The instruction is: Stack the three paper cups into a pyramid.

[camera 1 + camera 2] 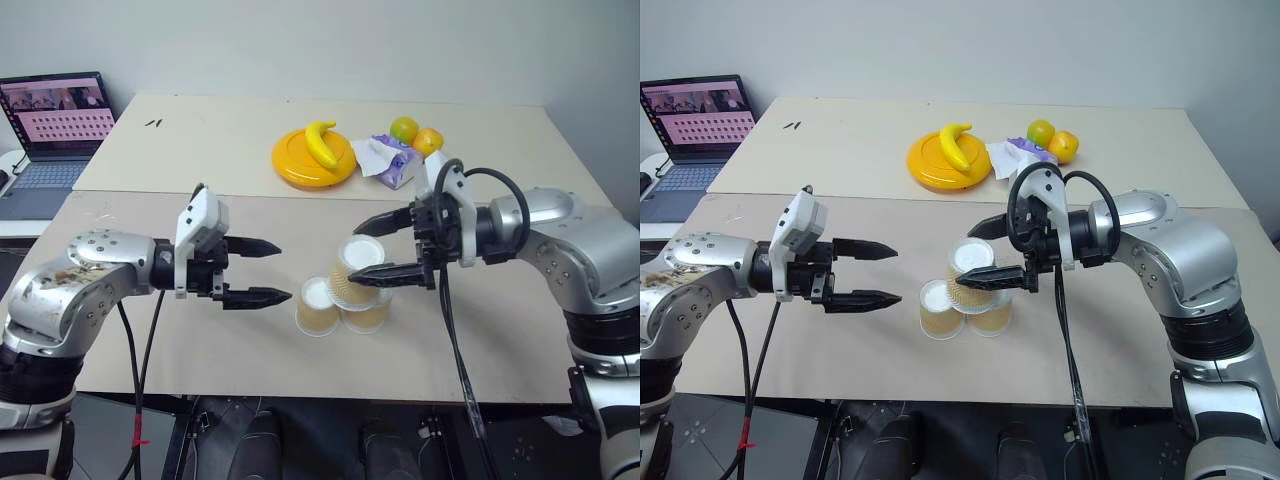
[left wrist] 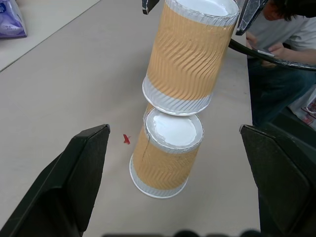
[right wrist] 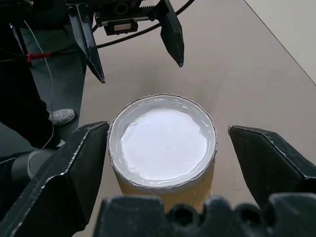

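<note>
Paper cups, three, tan-orange with white ends, all upside down, grouped at centre frame on the near table [image 1: 150, 360].

Item 1, left of frame: left gripper [image 1: 268, 271], fingers spread wide, holding nothing, levelled toward the cups and apart from them. Far upper left, a laptop [image 1: 55, 125] on a side surface.

Item 2, centre: left base cup [image 1: 316, 305] and right base cup [image 1: 368, 312], side by side and touching or nearly so. Top cup [image 1: 356, 268] sits across the pair, its rim bearing on both white ends; in the left wrist view it appears slightly tilted.

Item 3, right of centre: right gripper [image 1: 383, 247], fingers parted, one to each side of the top cup. The right wrist view shows a gap at both fingers, so the cup stands free.

Item 4, upper centre on the far table: yellow plate [image 1: 292, 168] with banana [image 1: 320, 140], tissue pack [image 1: 390, 160], two round fruits [image 1: 416, 135].

Step in hand, by judgement: release of the third cup; the pyramid looks built.

Next move calls for: drawing the right gripper straight back, fingers kept wide, without brushing the top cup. Its seating looks narrow; a nudge could topple it.
</note>
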You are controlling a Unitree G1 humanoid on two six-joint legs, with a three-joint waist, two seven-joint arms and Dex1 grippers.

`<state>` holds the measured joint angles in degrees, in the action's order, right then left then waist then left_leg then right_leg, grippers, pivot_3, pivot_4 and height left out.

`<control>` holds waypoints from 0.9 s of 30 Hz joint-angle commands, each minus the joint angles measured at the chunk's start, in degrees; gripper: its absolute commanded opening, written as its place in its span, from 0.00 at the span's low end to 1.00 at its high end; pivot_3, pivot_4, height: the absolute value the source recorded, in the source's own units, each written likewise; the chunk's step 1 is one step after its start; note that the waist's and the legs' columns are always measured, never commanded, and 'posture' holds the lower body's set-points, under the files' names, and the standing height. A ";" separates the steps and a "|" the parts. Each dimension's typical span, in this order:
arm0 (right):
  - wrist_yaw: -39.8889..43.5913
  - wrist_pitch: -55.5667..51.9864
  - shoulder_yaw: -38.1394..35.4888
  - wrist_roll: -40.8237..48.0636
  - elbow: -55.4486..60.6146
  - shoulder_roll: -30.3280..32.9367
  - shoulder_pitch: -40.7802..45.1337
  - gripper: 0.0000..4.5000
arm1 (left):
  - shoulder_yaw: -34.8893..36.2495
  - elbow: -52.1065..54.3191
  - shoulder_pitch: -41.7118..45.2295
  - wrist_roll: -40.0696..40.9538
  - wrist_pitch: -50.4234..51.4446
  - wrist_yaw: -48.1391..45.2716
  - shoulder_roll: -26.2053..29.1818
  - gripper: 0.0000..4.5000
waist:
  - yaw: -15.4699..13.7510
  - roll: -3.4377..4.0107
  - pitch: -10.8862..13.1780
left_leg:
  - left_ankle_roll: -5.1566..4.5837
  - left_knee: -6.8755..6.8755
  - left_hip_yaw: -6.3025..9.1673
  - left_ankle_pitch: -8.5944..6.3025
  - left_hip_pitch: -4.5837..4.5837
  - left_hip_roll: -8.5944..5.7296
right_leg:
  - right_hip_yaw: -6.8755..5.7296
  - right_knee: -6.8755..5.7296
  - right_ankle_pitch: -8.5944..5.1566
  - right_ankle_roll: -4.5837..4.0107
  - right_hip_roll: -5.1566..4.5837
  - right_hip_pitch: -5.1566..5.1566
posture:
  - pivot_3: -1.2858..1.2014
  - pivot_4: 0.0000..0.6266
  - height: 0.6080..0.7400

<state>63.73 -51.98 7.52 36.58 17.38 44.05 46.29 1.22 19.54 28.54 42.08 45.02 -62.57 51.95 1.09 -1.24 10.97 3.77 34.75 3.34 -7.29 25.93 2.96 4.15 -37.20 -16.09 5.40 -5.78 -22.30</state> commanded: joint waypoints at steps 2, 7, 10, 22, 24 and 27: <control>0.67 1.55 -1.59 0.35 0.98 0.73 0.50 0.99 | 1.06 0.12 1.48 -0.42 -1.16 -0.43 0.03 1.00 | 0.00 0.00 0.00 | 0.00 0.00 0.00 0.00 0.00 0.00 | 0.00 0.00 0.00 0.00 0.00 0.00 | 0.52 0.24 0.94; 1.81 -0.34 -3.17 2.30 1.01 2.34 1.85 0.99 | 0.93 -0.25 1.62 -0.86 -1.42 -0.68 -0.06 1.00 | 0.00 0.00 0.00 | 0.00 0.00 0.00 0.00 0.00 0.00 | 0.00 0.00 0.00 0.00 0.00 0.00 | 0.52 0.24 0.94; 3.39 -2.74 -4.99 5.18 0.63 4.31 4.20 0.99 | 0.83 -0.54 1.69 -1.12 -1.63 -0.90 -0.05 1.00 | -0.01 0.00 0.00 | 0.00 -0.01 0.00 0.00 0.01 0.00 | 0.00 0.00 0.00 0.00 0.00 0.00 | 0.52 0.24 0.94; 13.09 10.48 -9.87 -2.30 -11.09 18.94 5.04 0.99 | 3.13 -1.01 2.68 1.15 0.69 0.58 -1.52 1.00 | -0.58 -0.02 0.01 | -0.01 0.00 -0.01 -0.01 0.05 0.00 | -0.02 0.08 -0.01 0.00 -0.01 -0.01 | 0.52 0.24 0.94; 15.17 17.15 -11.73 -6.06 -14.69 23.11 -0.38 0.99 | 4.86 -1.36 2.97 1.25 0.94 4.10 -3.12 1.00 | -1.00 -0.10 0.00 | -0.04 0.05 0.00 -0.03 0.11 0.00 | -0.08 0.14 -0.02 0.02 -0.02 0.00 | 0.52 0.24 0.94; 15.24 21.75 -17.73 -7.21 -17.62 24.92 -9.32 0.99 | 7.21 -0.37 1.13 -0.71 -0.26 8.55 -3.95 1.00 | -0.63 -0.09 0.00 | -0.05 0.09 -0.02 -0.05 0.13 -0.01 | -0.06 0.11 -0.01 0.02 -0.04 -0.02 | 0.52 0.24 0.94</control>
<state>78.52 -33.98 -4.73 29.89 0.03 67.51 39.62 5.91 17.58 30.34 41.91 45.76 -56.48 47.86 0.46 -1.34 10.97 3.71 34.81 3.32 -7.33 26.05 2.95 4.10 -37.11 -16.10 5.41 -5.82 -22.33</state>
